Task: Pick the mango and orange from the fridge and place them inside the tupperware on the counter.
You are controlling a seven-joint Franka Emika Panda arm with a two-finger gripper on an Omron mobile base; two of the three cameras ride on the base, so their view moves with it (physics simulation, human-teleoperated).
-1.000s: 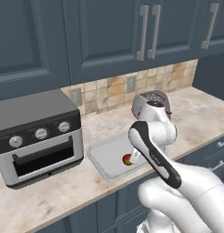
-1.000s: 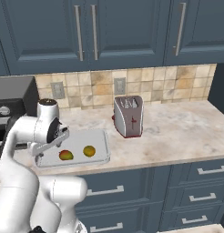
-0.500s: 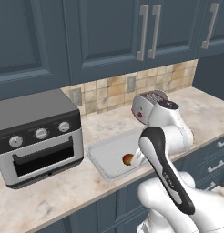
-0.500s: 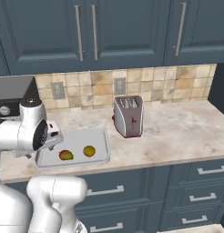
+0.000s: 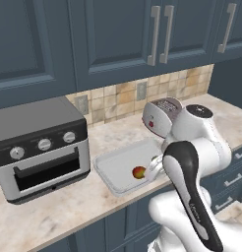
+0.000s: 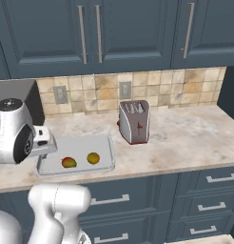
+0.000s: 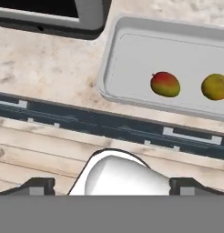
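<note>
Above the counter (image 7: 50, 68) edge, pincer (image 7: 111, 186) wide apart, empty

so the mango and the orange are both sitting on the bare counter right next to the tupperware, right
Not quite: the mango and the orange both lie inside the tupperware, side by side, not on the bare counter. The hand view shows it.

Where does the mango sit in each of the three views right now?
Left base view: the mango lies in the tupperware, just left of the arm.
Right base view: the mango is in the tupperware's left half, the orange to its right.
Hand view: the mango is right of centre, the orange beside it.
Shared landmark: the tupperware.
</note>
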